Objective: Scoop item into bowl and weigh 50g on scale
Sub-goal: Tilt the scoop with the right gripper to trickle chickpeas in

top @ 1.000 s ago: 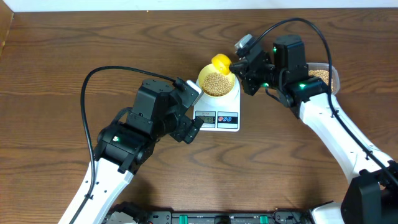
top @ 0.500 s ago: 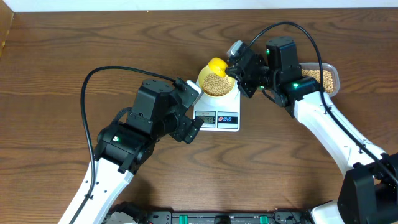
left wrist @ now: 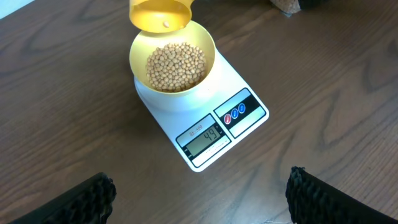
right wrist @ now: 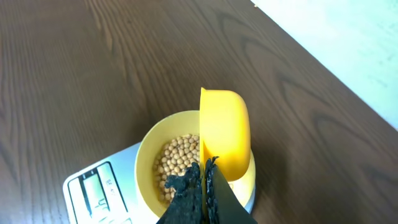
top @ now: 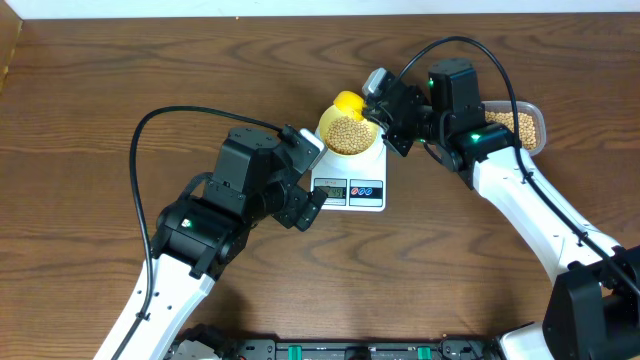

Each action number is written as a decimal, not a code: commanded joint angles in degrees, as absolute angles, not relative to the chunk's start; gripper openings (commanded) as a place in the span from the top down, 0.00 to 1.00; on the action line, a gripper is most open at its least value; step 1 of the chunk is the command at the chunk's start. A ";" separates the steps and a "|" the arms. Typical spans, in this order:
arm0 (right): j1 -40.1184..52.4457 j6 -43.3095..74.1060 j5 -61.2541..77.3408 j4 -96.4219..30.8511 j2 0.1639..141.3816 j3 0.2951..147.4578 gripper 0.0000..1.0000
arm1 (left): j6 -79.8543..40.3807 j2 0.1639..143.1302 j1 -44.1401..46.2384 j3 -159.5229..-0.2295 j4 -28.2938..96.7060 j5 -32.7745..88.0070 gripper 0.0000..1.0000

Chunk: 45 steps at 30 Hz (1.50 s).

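Small round pale-yellow bowl (left wrist: 174, 99) sits on white rounded-rectangular digital scale (left wrist: 249, 84), mid tabletop (left wrist: 323, 74), part-filled with tan beans (left wrist: 176, 65). Right pincer (right wrist: 204, 171) grips yellow plastic scoop (right wrist: 225, 130), tipped over bowl's far rim. Left pincer (left wrist: 200, 180) wide, empty. Judged: reading short of target; topping-up remains

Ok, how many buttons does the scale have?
3. All sit on the scale's front panel, right of the display: a red button nearer the display, two blue buttons beside it. None seem hidden.
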<state>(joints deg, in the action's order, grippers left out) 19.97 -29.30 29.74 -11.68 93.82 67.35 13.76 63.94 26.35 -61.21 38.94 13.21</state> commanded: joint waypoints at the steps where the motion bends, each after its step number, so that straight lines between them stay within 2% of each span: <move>1: 20.34 -32.38 29.91 -11.55 94.41 67.29 0.99 | 13.85 63.33 26.04 -61.45 38.92 13.04 0.10; 9: 20.27 -35.73 29.82 -11.55 94.45 67.29 0.99 | 13.85 63.33 26.04 -61.45 38.92 13.04 0.10; 45: 20.23 -35.66 28.40 -11.77 94.52 67.29 0.99 | 13.85 63.33 26.04 -61.45 38.92 13.04 0.10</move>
